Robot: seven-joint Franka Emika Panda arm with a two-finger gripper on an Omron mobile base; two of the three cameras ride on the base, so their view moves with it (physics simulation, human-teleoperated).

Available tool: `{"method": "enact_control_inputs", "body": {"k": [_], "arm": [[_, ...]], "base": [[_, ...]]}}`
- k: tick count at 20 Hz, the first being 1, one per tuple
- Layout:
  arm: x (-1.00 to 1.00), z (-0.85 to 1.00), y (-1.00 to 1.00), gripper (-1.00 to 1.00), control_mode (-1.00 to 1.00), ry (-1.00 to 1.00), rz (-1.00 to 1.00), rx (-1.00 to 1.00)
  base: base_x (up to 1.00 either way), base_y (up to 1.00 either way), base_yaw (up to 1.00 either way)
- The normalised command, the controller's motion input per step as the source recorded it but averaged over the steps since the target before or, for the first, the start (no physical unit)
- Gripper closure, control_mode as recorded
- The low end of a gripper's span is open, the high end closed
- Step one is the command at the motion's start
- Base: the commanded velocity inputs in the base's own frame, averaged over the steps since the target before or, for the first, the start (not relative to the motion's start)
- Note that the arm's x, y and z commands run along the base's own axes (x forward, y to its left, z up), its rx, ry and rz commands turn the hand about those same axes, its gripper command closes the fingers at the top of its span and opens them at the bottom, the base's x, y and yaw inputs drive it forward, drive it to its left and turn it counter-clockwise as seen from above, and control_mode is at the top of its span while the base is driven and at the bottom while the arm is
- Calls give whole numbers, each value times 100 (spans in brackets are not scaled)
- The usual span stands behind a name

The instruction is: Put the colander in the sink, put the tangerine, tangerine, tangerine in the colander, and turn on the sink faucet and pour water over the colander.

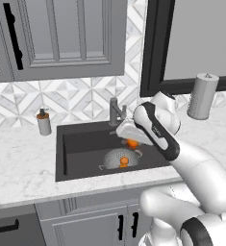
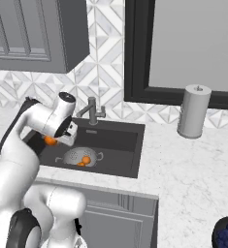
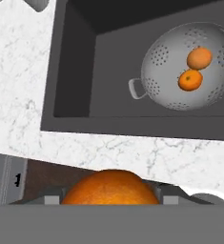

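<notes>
Two tangerines (image 3: 194,70) lie in your colander (image 3: 187,66) (at two o'clock, hand view); gripper (image 3: 111,198), angled down in front of the sink (image 1: 81,144), pinches a third tangerine (image 3: 111,188).

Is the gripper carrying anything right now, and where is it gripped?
Yes: the gripper holds the third tangerine, pinched across its round sides between the two fingers. The other two tangerines lie in the colander.

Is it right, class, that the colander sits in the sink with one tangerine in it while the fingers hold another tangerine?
Not quite. The colander in the sink holds two tangerines, not one, as the hand view shows. The rest stands: the fingers hold a third tangerine.
</notes>
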Motion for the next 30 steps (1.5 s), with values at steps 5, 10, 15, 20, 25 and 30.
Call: {"method": "enact_control_inputs", "body": {"k": [5, 10, 15, 20, 25, 30], "arm": [[32, -8, -99, 100, -100, 1, -10, 0], [28, -19, -91, 100, -100, -1, 0, 0], [55, -22, -52, 100, -100, -1, 1, 0], [70, -30, -11, 100, -100, 0, 7, 2], [30, -45, 1, 100, -100, 0, 12, 0], [0, -45, 6, 100, -100, 0, 13, 0]], "base": [[0, 0, 0], [0, 0, 0], [0, 0, 0], [0, 0, 0], [0, 0, 0], [0, 0, 0]]}}
